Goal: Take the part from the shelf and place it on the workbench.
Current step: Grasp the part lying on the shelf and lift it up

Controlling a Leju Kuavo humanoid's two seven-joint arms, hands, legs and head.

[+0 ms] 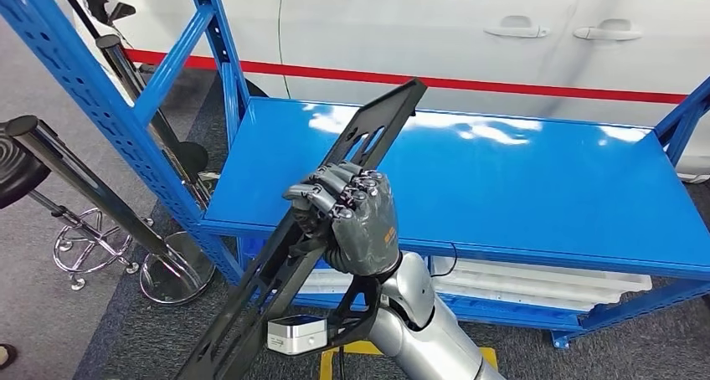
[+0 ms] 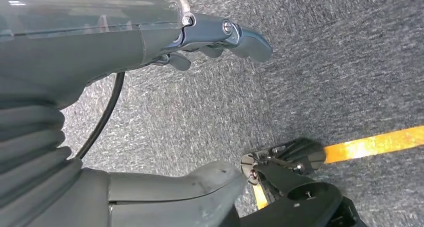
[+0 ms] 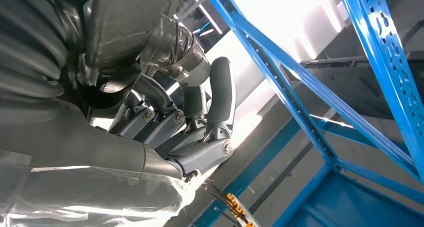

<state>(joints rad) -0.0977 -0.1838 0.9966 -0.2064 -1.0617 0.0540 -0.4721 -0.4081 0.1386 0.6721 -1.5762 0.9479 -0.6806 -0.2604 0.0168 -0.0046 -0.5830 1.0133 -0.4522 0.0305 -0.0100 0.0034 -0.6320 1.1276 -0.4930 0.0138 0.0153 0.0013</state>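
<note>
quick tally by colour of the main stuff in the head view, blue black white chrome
blue: 1, the shelf unit
black: 1, the long part gripped by the right hand
white: 2, the car and the flat panels on the lower shelf
chrome: 2, stool bases
total: 6

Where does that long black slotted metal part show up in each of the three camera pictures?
Head view: the long black slotted metal part runs diagonally across the centre, held by the right hand.
Left wrist view: not in it.
Right wrist view: cannot tell; the fingers block it.
Shared landmark: the blue steel shelf.
</note>
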